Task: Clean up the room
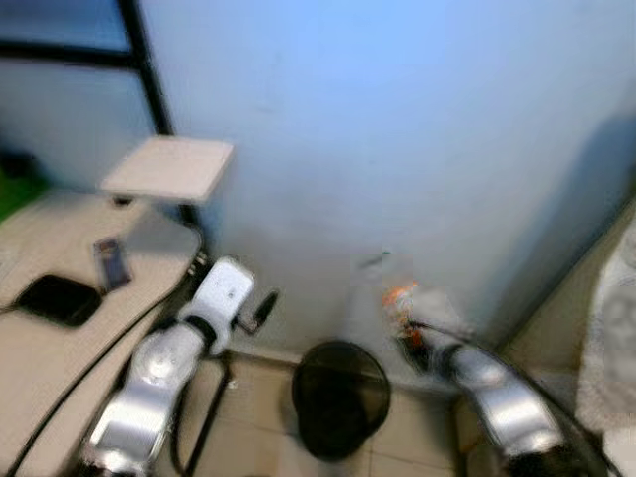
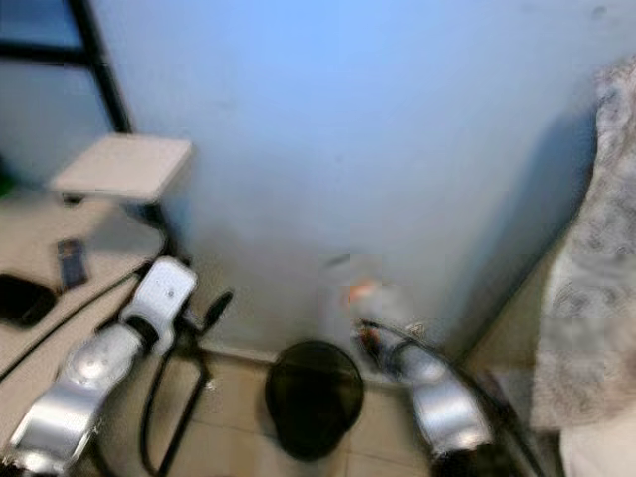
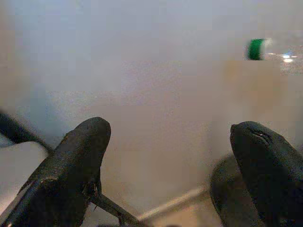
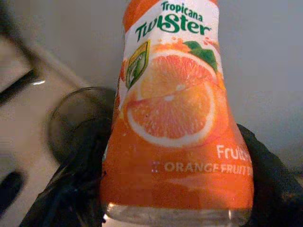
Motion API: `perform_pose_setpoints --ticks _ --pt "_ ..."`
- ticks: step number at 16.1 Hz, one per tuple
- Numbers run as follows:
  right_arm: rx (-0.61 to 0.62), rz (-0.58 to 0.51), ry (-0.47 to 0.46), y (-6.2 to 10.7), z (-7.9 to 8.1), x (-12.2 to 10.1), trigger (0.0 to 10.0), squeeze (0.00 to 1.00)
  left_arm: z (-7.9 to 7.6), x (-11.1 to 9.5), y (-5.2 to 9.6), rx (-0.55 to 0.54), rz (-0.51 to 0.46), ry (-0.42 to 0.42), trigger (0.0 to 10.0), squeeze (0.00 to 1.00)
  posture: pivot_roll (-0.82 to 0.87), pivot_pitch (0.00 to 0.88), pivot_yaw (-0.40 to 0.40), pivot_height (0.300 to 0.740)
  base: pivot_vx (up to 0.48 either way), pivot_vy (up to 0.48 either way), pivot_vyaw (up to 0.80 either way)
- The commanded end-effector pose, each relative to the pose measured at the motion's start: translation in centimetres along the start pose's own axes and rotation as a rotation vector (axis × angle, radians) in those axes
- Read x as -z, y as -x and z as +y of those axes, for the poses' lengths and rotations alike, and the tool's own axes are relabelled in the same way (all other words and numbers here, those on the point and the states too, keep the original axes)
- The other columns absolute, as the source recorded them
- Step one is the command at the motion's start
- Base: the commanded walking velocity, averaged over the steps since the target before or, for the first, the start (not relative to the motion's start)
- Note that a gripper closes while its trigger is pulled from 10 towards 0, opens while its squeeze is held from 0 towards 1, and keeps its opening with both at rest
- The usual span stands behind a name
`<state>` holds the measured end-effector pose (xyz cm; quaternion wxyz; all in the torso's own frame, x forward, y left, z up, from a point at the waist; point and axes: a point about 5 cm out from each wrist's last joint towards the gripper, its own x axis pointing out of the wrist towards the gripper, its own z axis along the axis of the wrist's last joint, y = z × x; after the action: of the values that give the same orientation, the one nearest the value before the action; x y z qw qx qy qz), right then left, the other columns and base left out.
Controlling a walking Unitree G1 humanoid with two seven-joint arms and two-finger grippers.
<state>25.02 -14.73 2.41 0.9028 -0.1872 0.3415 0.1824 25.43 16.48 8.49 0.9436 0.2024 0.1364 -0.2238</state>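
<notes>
Right gripper [image 4: 165, 189] grips juice bottle [image 4: 175, 123] near bin [image 1: 341, 396] rim.

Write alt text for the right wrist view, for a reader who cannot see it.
A Tropicana Twister bottle with an orange-slice label is clamped in the right gripper, close to the camera. Behind it, a black bin stands on the tiled floor by a pale wall.

Orange bottle [image 4: 175, 127] label, "Tropicana Twister" in green on a white band toward 12 o'clock, "ORANGE FRUIT" and cut-off "Fruit" in white toward 5 o'clock
</notes>
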Motion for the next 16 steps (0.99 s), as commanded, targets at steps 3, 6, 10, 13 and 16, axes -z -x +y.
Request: perform_pose_setpoints --ticks 3,6,10,13,16 --pt "-0.004 0.060 0.089 -0.5 -1.0 0.5 10.0 0.00 -1.7 -0.1 -0.2 0.160 -0.009 -0.046 10.0 0.00 0.00 0.000 0.020 0.740 0.092 0.000 0.00" --pt "-0.086 0.117 0.209 -1.8 0.1 1.1 10.0 0.00 -2.1 0.4 0.0 0.328 0.016 -0.090 10.0 0.00 0.00 0.000 0.029 0.740 0.000 0.000 0.00" --pt "-0.075 0.114 0.220 -3.8 0.7 0.3 10.0 0.00 -2.5 1.2 0.2 0.504 0.064 -0.148 10.0 0.00 -0.01 0.000 0.030 0.740 0.000 0.000 0.00" --pt "-0.046 0.110 0.275 -4.8 0.5 -0.6 10.0 0.00 -2.7 1.5 0.1 0.578 0.077 -0.183 10.0 0.00 0.00 0.000 0.028 0.740 0.000 0.000 0.00" --pt "-0.006 0.094 0.276 -5.3 0.3 -1.3 10.0 0.00 -2.8 1.4 0.0 0.587 0.071 -0.192 10.0 0.00 0.00 0.000 0.021 0.740 0.000 0.000 0.00"
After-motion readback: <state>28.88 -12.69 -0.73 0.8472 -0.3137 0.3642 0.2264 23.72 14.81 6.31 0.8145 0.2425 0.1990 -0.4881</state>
